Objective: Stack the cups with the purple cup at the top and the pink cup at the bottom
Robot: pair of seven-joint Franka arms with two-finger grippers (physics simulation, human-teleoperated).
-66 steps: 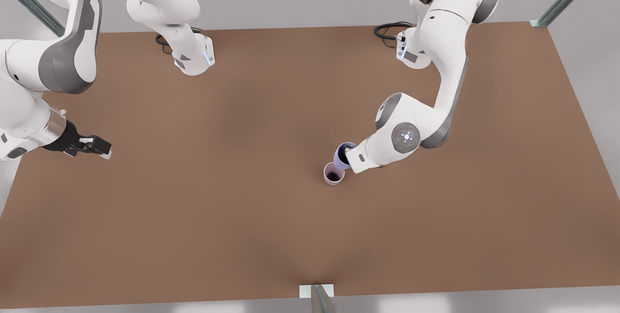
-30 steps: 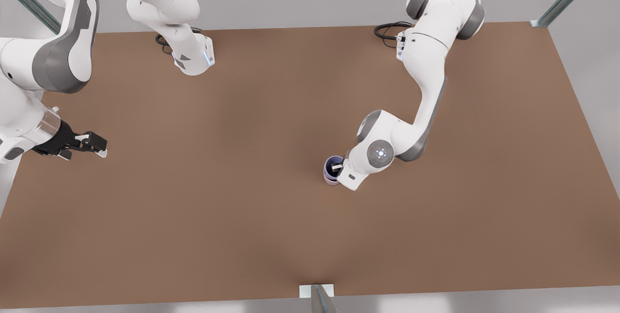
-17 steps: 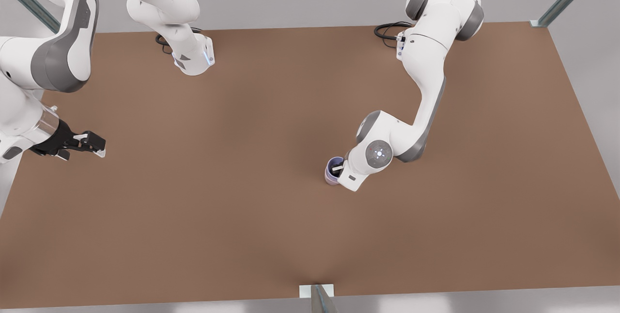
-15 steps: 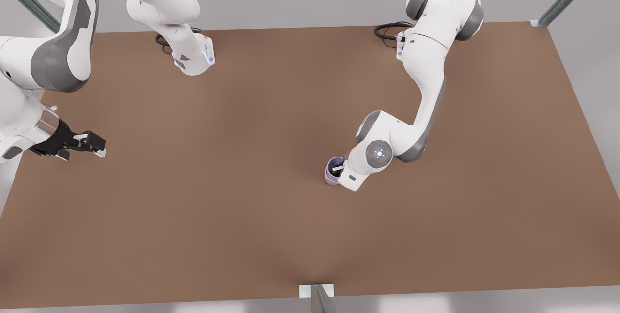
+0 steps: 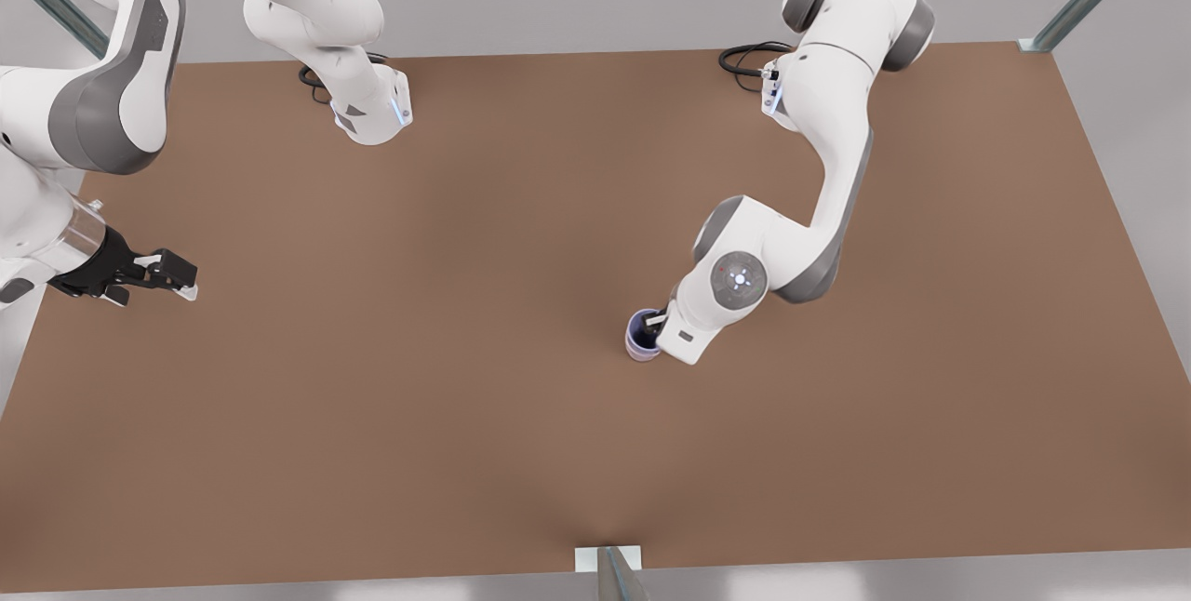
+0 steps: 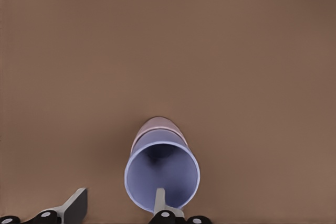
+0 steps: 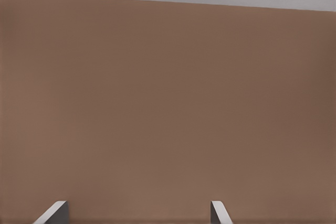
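The purple cup (image 6: 161, 176) sits upright, nested in the pink cup (image 6: 155, 126), directly under the left tool (image 6: 122, 211). That tool is spread open, one finger (image 6: 159, 201) inside the rim, so lifting straight up should clear it. The right tool (image 5: 166, 273) waits open, well apart above the surface (image 5: 465, 303).

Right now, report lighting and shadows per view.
Front view: soft light, table darker centrally, no hard shadows. Left wrist view: purple cup dims toward its bottom, open left tool at it. Right wrist view: glare-free table past open right tool.
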